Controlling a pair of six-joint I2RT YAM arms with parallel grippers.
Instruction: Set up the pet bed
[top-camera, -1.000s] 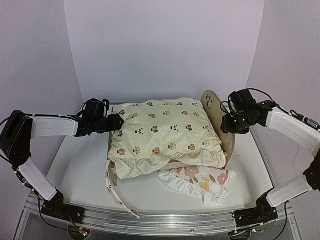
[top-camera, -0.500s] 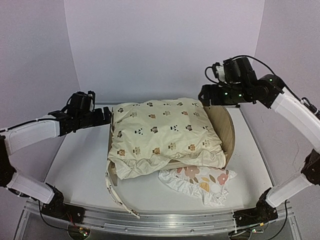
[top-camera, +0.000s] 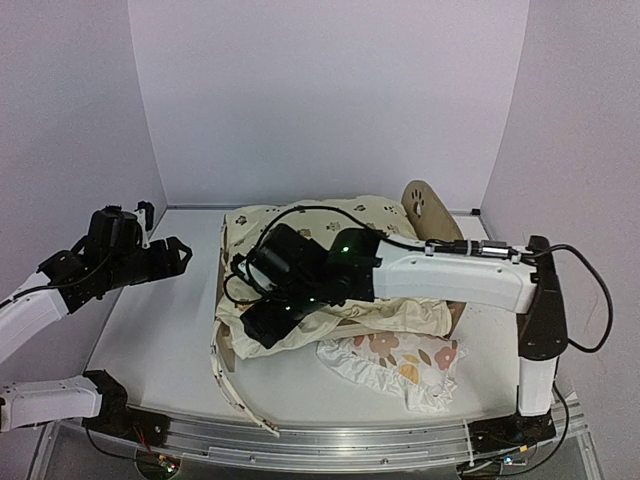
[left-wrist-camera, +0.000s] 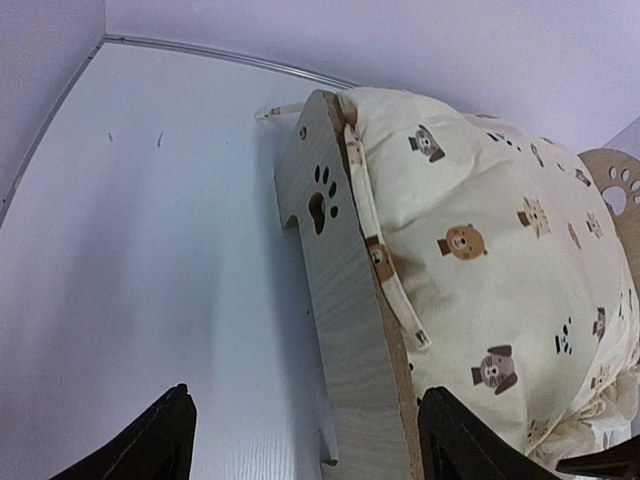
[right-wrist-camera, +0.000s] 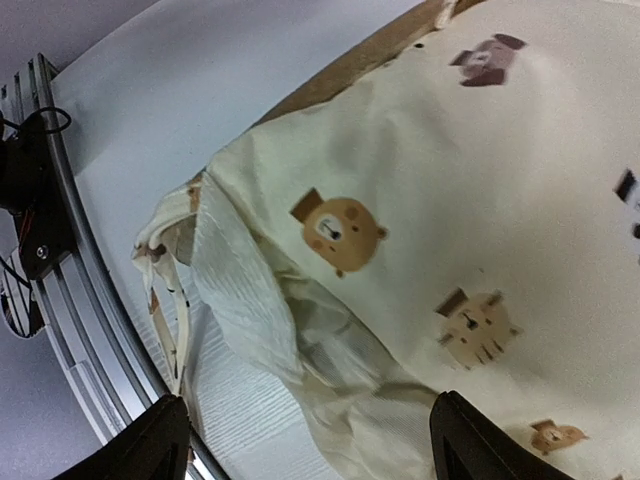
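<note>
Left wrist view shows footboard cutouts (left-wrist-camera: 317, 210) — paw-shaped.

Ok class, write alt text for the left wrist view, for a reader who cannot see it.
A cream animal-print cushion lies in the light-wood pet bed, against its paw-cutout footboard, on a white table. The left end effector hangs open in front, touching nothing.

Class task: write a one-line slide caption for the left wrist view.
Open left gripper faces the paw-cutout footboard of the pet bed, with the animal-print cushion heaped on the frame.
</note>
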